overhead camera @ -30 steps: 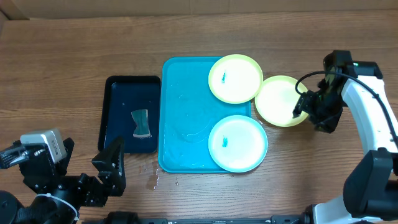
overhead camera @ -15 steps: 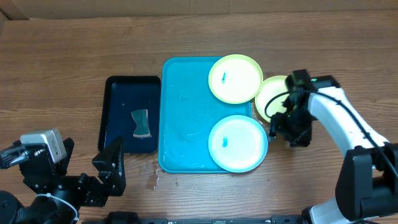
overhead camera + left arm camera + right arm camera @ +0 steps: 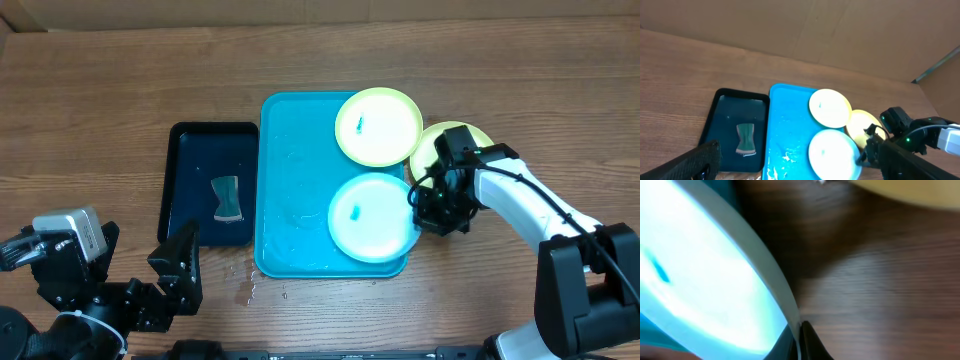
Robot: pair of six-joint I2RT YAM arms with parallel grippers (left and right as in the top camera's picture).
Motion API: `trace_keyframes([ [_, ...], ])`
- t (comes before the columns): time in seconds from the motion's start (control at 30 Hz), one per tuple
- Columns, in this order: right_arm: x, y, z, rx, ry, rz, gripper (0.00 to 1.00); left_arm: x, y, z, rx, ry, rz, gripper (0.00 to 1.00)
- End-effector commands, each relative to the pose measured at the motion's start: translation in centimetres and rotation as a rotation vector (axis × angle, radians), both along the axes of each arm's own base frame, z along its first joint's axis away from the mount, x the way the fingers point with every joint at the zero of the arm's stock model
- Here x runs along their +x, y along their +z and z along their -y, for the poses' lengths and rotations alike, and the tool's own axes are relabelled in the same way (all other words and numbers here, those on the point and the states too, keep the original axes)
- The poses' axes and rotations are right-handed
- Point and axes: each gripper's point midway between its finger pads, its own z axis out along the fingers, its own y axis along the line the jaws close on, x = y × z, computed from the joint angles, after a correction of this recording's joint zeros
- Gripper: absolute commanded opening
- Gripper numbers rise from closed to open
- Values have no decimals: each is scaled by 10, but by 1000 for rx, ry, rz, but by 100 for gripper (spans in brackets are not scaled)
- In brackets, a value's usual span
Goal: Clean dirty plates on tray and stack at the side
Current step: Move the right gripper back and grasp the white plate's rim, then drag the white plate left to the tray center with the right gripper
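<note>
Where the table comes nearest on the left, left gripper [image 3: 178, 262] hangs over bare wood. Its fingers are spread wide with nothing between them, and it is unmoved since half a second ago. Just beyond it is a black tray [image 3: 190, 170] with a small grey-green pad [image 3: 227, 197] lying in it. Water drops sit on the table [image 3: 100, 120] off the blue tray's near left corner.

Light blue plate [image 3: 372, 217] lies in the near right part of the blue tray [image 3: 290, 150], lapping the right rim a little. Right gripper [image 3: 432, 210] is at the plate's right rim, so the plate lies directly left of it. In the right wrist view the rim sweeps down between two dark fingertips [image 3: 810, 342] at the bottom edge. One finger shows on each side, so the claw is clenched on the rim.

The plate is round, with no long axis. Its blue smear [image 3: 352, 212] sits left of centre. The tray's long axis runs near to far.

Half a second ago the plate hung well over the tray's near right corner. It is now shifted left and a little farther. Right gripper has come left with it.

Farther off, a yellow-green plate [image 3: 378, 126] overhangs the tray's far right corner. A second yellow-green plate [image 3: 425, 160] lies on the table just right of the tray, partly hidden under the right arm. Both are as before.
</note>
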Motion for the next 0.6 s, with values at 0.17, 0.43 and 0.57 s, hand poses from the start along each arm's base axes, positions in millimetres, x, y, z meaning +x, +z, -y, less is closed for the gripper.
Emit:
trace_keyframes([
  [0.17,21,10,-63,159,-7,110,4,1,0,-2,20,4,3,100],
  [0.43,49,3,-86,-65,-153,328,4,1,0,-2,20,4,3,100],
  [0.57,52,6,-100,-58,-144,382,4,1,0,-2,20,4,3,100],
])
